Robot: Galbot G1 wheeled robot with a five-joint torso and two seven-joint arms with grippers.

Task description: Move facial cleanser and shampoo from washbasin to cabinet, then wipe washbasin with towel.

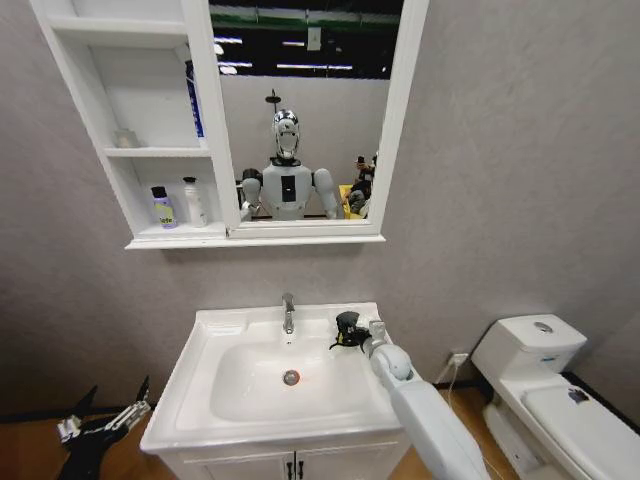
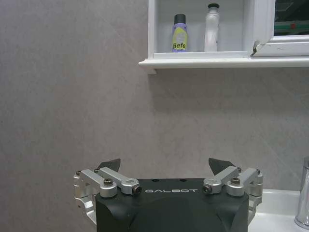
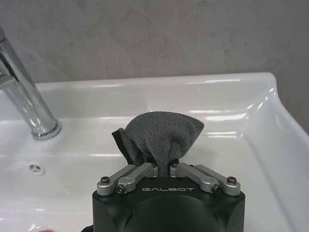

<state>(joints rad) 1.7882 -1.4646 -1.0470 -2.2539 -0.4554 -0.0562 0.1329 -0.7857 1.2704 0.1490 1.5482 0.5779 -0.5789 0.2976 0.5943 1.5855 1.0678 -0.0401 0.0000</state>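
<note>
Towel [image 3: 161,135], grey, was pinched in your right gripper [image 3: 163,166] at the washbasin [image 1: 200,385] rim beside the tap [image 1: 288,313], left gripper [image 2: 164,166] spread idle; you risked it slipping free, since only a fold was caught.

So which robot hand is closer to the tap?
The right one. The right gripper is up on the washbasin's back ledge just beside the tap, shut on the towel. The left gripper hangs open off the basin's left side, lower down.
</note>
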